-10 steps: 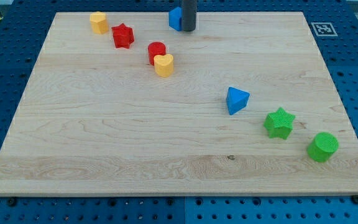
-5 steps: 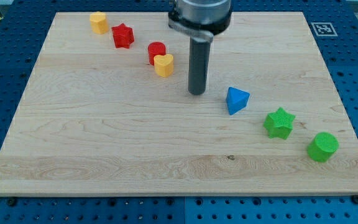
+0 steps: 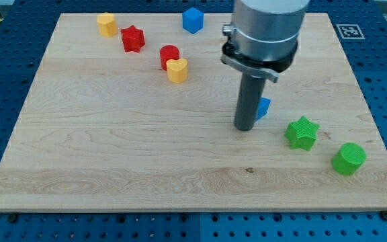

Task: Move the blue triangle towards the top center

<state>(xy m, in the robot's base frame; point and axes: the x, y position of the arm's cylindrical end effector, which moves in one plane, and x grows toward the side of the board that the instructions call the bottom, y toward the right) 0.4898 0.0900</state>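
The blue triangle lies right of the board's middle, mostly hidden behind my rod; only its right edge shows. My tip rests on the wooden board just below and left of the triangle, touching it or very close. A blue cube sits at the top centre of the board.
A yellow block and a red star sit at the top left. A red cylinder touches a yellow heart. A green star and a green cylinder lie at the lower right.
My rod has moved from the top centre beside the blue cube down and right to the blue triangle's lower left side. The triangle is now mostly hidden behind it.
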